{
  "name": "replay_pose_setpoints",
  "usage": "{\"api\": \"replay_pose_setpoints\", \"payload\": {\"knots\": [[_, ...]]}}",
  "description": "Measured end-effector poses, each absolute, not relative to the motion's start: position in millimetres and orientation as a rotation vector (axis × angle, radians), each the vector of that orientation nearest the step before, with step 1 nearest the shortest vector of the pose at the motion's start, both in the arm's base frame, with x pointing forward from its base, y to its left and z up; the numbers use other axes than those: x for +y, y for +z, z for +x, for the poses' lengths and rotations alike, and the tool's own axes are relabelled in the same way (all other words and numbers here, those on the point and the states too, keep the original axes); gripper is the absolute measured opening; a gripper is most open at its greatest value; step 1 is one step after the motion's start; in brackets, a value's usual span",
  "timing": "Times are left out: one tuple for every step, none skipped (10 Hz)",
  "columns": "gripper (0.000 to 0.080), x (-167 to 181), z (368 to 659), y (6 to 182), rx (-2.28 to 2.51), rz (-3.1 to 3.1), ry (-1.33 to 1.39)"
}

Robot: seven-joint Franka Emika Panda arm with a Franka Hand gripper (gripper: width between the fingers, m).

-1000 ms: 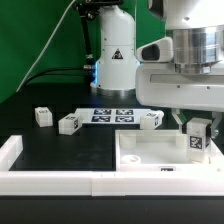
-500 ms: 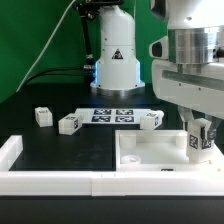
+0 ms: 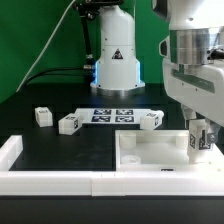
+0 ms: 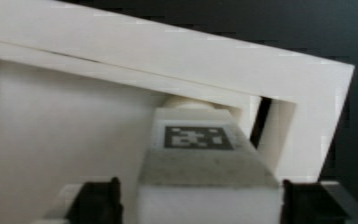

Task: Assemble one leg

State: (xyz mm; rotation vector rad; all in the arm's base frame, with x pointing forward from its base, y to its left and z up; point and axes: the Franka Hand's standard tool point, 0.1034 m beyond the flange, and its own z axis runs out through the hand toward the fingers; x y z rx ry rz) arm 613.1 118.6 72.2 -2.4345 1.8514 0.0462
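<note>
Lower right of the exterior view: gripper (image 3: 199,143) of the white Panda arm, fingers narrowed onto one leg (image 3: 198,141), a small white plastic block with a black-and-white square marker tag on its face. Leg held upright over the right end of the large flat white square part (image 3: 150,152), near a round corner hole; contact with the part not clear. In the wrist view, same leg (image 4: 202,150) clamped between two dark fingertips (image 4: 98,200), tag pattern facing the camera, white edge of the part behind.

Three more near-identical white legs on the black table (image 3: 60,150): two at middle left (image 3: 42,116) (image 3: 68,123), one at centre (image 3: 151,120). Marker board (image 3: 114,115) flat between them, several square tags, no readable lettering. Black triangle warning label on the white robot base (image 3: 116,60), upper centre. White low wall (image 3: 50,180) along the bottom edge.
</note>
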Motion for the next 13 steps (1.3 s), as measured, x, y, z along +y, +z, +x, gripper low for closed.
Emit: {"api": "replay_pose_setpoints", "payload": {"knots": [[0.0586, 119.1, 612.9, 72.1, 1.85, -2.435, 0.046], [0.0586, 119.4, 612.9, 72.2, 1.787, -2.482, 0.043], [0.0638, 120.2, 612.4, 72.7, 1.555, -2.646, 0.031], [0.0646, 122.0, 611.8, 72.7, 1.365, -2.749, 0.026], [0.0646, 122.7, 611.7, 72.7, 1.239, -2.807, 0.021], [0.0646, 122.2, 612.1, 72.6, 0.991, -2.904, 0.01], [0.0649, 121.2, 612.7, 71.6, 0.775, -2.969, 0.002], [0.0649, 122.1, 613.3, 71.7, 0.622, -3.005, -0.005], [0.0649, 123.4, 613.5, 72.6, 0.466, -3.041, -0.007], [0.0649, 125.6, 614.5, 74.1, 0.228, -3.091, -0.003], [0.0649, 128.0, 615.2, 75.2, 0.001, -3.121, 0.006], [0.0649, 128.1, 615.3, 75.3, -0.116, -3.12, 0.004], [0.0558, 125.9, 615.7, 75.1, -0.32, -3.109, 0.002]]}}
